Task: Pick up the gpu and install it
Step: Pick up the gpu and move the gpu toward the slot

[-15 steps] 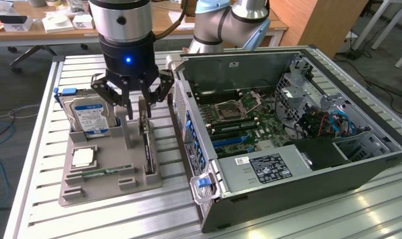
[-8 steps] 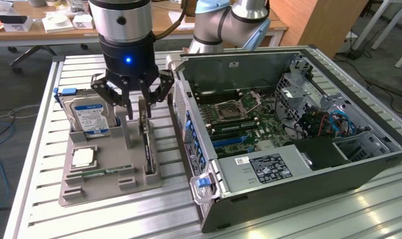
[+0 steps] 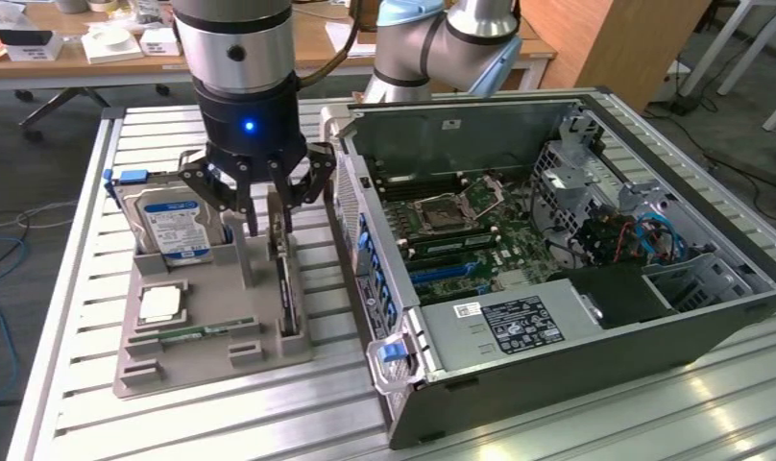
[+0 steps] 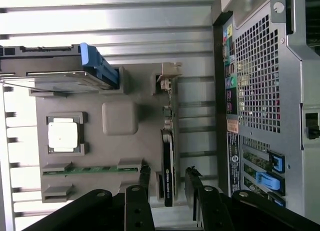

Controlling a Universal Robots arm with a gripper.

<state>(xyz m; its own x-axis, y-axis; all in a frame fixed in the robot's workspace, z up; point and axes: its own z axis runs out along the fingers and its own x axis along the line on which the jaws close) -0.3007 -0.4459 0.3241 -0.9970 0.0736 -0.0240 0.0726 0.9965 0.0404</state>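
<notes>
The gpu (image 3: 287, 288) stands on edge in the tray (image 3: 196, 370), between hard drive (image 3: 170, 226) and computer case (image 3: 580, 327).

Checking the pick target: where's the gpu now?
The gpu stands on edge in the tray, under the gripper: case on the exterior view's right, hard drive on its left.

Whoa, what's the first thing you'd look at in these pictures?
Probably the big open computer case on the exterior view's right, with its green board and wires showing. Next, the arm's black end effector with a blue light, hanging open over the grey tray on that view's left, its fingers either side of the gpu standing on edge there. A hard drive with a blue label stands in the tray too.
</notes>
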